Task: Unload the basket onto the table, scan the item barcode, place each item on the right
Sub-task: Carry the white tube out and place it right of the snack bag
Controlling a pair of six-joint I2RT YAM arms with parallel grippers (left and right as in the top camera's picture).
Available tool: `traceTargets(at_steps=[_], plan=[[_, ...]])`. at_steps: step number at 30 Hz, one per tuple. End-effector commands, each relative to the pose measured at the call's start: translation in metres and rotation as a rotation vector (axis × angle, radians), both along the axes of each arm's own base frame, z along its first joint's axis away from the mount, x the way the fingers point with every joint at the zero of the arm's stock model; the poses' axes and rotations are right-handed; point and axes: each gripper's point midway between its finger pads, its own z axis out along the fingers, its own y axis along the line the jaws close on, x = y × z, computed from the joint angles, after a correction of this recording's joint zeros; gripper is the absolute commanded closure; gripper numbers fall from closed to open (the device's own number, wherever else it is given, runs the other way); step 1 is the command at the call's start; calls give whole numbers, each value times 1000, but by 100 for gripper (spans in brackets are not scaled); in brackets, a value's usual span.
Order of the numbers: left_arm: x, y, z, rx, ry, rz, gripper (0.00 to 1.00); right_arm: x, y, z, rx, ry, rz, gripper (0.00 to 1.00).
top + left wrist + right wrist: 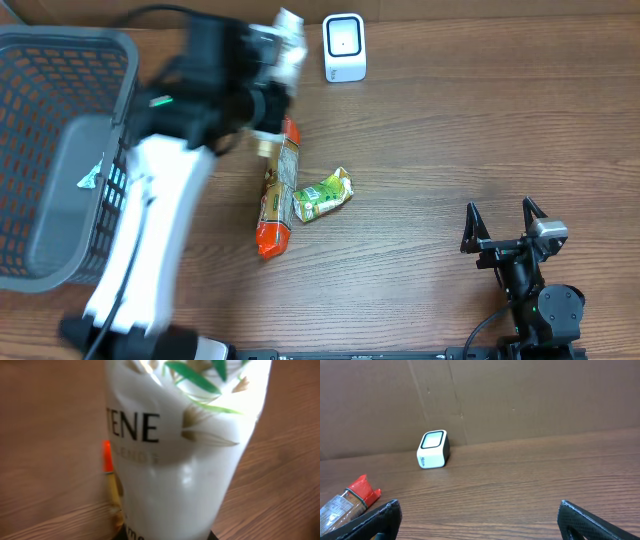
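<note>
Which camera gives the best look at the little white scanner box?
The right wrist view: the scanner stands unobstructed before the cardboard wall, window face and dark side both sharp. The overhead view shows it smaller, from above, right of the white tube. The left wrist view is filled by that tube; no scanner there.

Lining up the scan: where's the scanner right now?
Overhead, the white scanner stands at the far edge of the table, just right of the white tube in the left claw.
</note>
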Motion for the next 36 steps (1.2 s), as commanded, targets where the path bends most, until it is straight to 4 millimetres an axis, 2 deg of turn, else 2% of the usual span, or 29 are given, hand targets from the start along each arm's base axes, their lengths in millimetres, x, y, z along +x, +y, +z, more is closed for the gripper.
traceTargets(at_steps=[1,5,8,10,13,17,19,26,27,28,29,30,31,32,36], plan=[[1,-43,-56,-76,149,49,96,0,1,-2,3,-4,2,0],[1,-103,-111,-227,314,73,96,0,1,-2,3,-4,2,0],[-3,-144,-140,-286,382,14,96,0,1,-2,3,-5,2,0],[-7,-163,-158,-290,412,-18,96,0,1,-2,3,-5,2,0],[-14,-175,-184,-275,469,-13,96,0,1,-2,3,-5,2,0],[-21,-176,-204,-244,517,-9,96,0,1,-2,3,-5,2,0],[-24,-175,-207,-245,534,-10,96,0,1,-2,3,-4,2,0],[-27,-179,-202,-274,553,-50,59,0,1,-2,3,-4,2,0],[-27,-181,-199,-282,550,-61,45,0,1,-2,3,-5,2,0],[-27,-183,-196,-290,549,-74,36,0,1,-2,3,-5,2,0],[-27,-184,-192,-296,543,-88,13,0,1,-2,3,-4,2,0],[-26,-186,-185,-298,532,-108,0,0,1,-2,3,-4,2,0],[-23,-186,-175,-290,509,-134,0,0,1,-2,3,-4,2,0],[-16,-182,-157,-272,477,-145,0,0,1,-2,3,-5,2,0],[5,-162,-108,-230,387,-121,0,0,1,-2,3,-4,2,0]])
